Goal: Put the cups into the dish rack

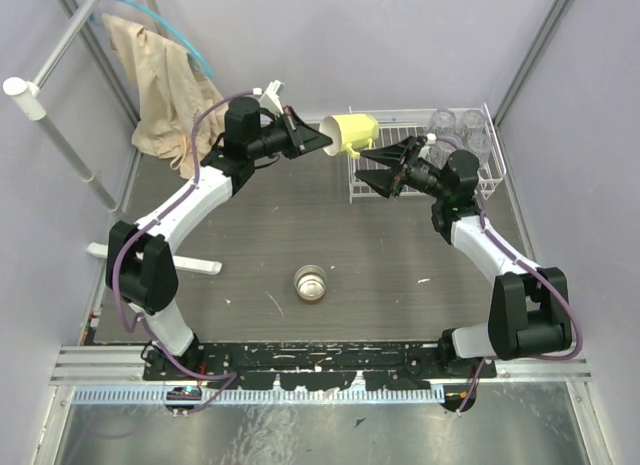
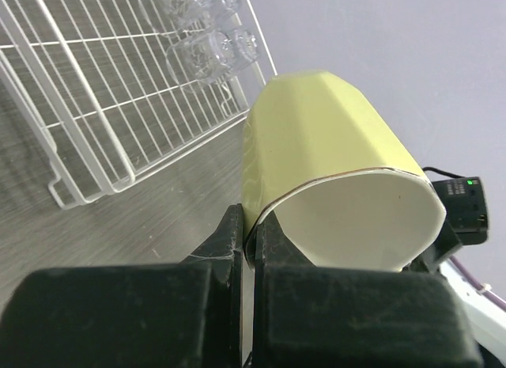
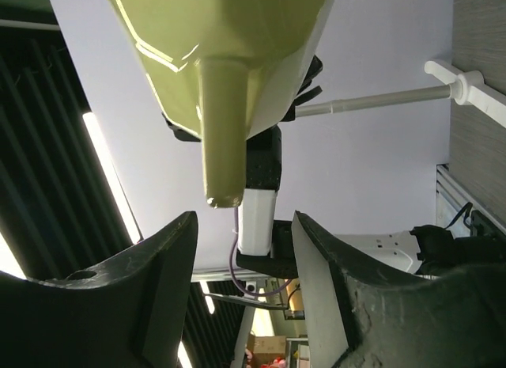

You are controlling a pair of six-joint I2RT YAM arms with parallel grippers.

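Left gripper (image 2: 251, 235) clamps mug (image 2: 332, 138) (right gripper (image 3: 243, 222) parted).

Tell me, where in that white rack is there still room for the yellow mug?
The rack's left half, between its left rim and the tumblers, is bare wire, though the right gripper hovers over it. The back right corner is crowded with them.

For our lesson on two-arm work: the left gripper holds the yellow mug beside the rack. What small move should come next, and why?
Probably ease the right gripper forward around the handle of the yellow mug: its open fingers sit just short of it, while the left gripper pinches the rim.
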